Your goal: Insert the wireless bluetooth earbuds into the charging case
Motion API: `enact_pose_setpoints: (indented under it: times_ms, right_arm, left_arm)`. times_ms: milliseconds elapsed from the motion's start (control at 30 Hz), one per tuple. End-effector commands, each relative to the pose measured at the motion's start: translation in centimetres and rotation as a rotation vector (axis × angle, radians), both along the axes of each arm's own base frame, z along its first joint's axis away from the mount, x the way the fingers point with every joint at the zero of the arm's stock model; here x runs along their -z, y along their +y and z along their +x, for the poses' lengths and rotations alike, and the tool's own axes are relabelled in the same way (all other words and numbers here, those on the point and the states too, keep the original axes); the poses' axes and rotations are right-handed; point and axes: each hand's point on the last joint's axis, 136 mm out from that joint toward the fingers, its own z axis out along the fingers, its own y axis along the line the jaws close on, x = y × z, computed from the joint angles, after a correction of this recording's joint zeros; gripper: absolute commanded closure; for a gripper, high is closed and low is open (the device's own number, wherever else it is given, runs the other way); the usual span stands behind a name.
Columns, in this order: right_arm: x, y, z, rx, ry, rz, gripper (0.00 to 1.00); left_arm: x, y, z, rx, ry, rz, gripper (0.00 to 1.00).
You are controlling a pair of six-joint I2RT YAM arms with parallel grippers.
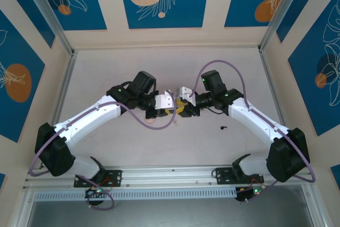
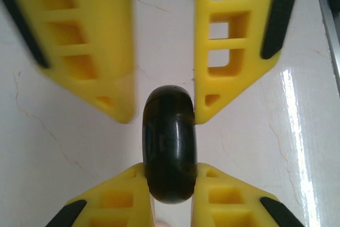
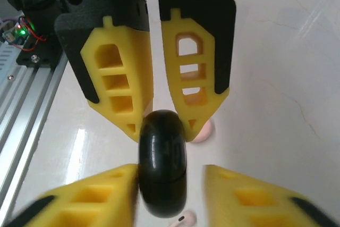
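- In the lower part of the left wrist view we see the left gripper's (image 2: pixel 169 176) fingers (image 2: pixel 223 195) pressed against both flat sides of the charging case (image 2: pixel 169 142). They pinch the round black puck so that it stands on edge.
- We judge this hold is meant to steady the case off the table (image 1: pixel 159 67) and offer its rim to the other arm.
- In the lower part of the right wrist view the right gripper's (image 3: pixel 171 173) fingers (image 3: pixel 249 195) are spread. One touches the side of the case and the other stands apart from it.
- We take the right gripper to be closing in from the opposite side, probably to work the lid. The case looks shut, and nothing can go in until it opens.
- In the top view both grippers meet at the centre of the frame.
- One earbud (image 1: pixel 223 127), a tiny black piece, lies on the table right of centre, well apart from the case. We cannot tell where the second one is.
- Two small pale pink blobs (image 3: pixel 202 130) lie on the table near the case; we cannot tell what they are.
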Motion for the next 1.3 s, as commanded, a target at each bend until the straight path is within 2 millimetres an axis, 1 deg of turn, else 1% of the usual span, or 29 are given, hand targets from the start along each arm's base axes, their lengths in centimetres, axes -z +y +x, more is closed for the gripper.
enact_pose_setpoints:
  times_ms: [0, 67, 133, 167, 267, 300, 500, 567, 633, 800, 900, 933, 1000, 1067, 1100, 1200, 1267]
  right_arm:
    - [-1.4, 0.5, -0.3, -0.049, -0.015, 0.040, 0.80]
    - [-1.9, 0.1, -0.3, -0.051, -0.016, 0.069, 0.82]
    - [-2.7, -0.4, -0.3, -0.047, -0.010, 0.117, 0.83]
    - [-3.2, -0.7, -0.5, -0.052, -0.002, 0.150, 0.83]
    - [-4.7, -1.8, -1.0, -0.062, 0.013, 0.248, 0.83]
    - [-5.0, -2.1, -1.2, -0.065, 0.014, 0.273, 0.83]
    - [-5.7, -2.7, -2.5, -0.116, 0.040, 0.338, 0.83]
    - [-5.8, -2.8, -2.6, -0.123, 0.048, 0.347, 0.83]
    - [-5.9, -2.9, -2.6, -0.126, 0.051, 0.351, 0.83]
    - [-5.9, -3.2, -2.3, -0.116, 0.057, 0.357, 0.83]
    - [-5.8, -3.3, -2.2, -0.103, 0.063, 0.353, 0.83]
    - [-5.7, -3.3, -2.1, -0.094, 0.064, 0.347, 0.80]
    - [-5.4, -3.3, -1.8, -0.052, 0.051, 0.309, 0.69]
    - [-4.8, -3.1, -1.6, -0.013, 0.010, 0.241, 0.60]
    - [-4.4, -2.9, -1.4, 0.004, -0.021, 0.203, 0.57]
    - [-3.8, -2.2, -1.1, 0.018, -0.081, 0.134, 0.54]
    - [-3.4, -1.6, -1.1, 0.005, -0.090, 0.105, 0.53]
  left_arm:
    - [-1.4, -1.0, -0.7, 0.041, -0.002, -0.058, 0.78]
    - [-1.6, -1.3, -0.6, 0.038, -0.017, -0.094, 0.66]
    - [-1.8, -1.6, -0.7, 0.044, -0.040, -0.147, 0.54]
    - [-2.0, -1.8, -0.6, 0.041, -0.054, -0.183, 0.50]
    - [-2.9, -2.4, -0.8, 0.049, -0.069, -0.299, 0.46]
    - [-3.2, -2.7, -1.0, 0.057, -0.065, -0.336, 0.46]
    - [-4.2, -3.7, -1.7, 0.091, -0.013, -0.437, 0.46]
    - [-4.7, -3.8, -1.9, 0.099, -0.005, -0.465, 0.47]
    - [-5.1, -4.0, -2.0, 0.103, -0.001, -0.491, 0.51]
    - [-5.9, -4.1, -2.7, 0.133, 0.027, -0.528, 0.69]
    - [-5.8, -4.0, -2.7, 0.130, 0.030, -0.512, 0.78]
    - [-5.7, -3.9, -2.6, 0.122, 0.028, -0.496, 0.80]
    - [-5.1, -3.5, -1.9, 0.087, 0.007, -0.438, 0.82]
    - [-4.1, -2.9, -1.3, 0.058, -0.006, -0.350, 0.82]
    - [-3.6, -2.5, -1.0, 0.043, -0.009, -0.298, 0.83]
    - [-2.5, -1.7, -0.4, 0.019, -0.013, -0.180, 0.83]
    - [-2.3, -1.3, 0.0, 0.008, -0.017, -0.133, 0.83]
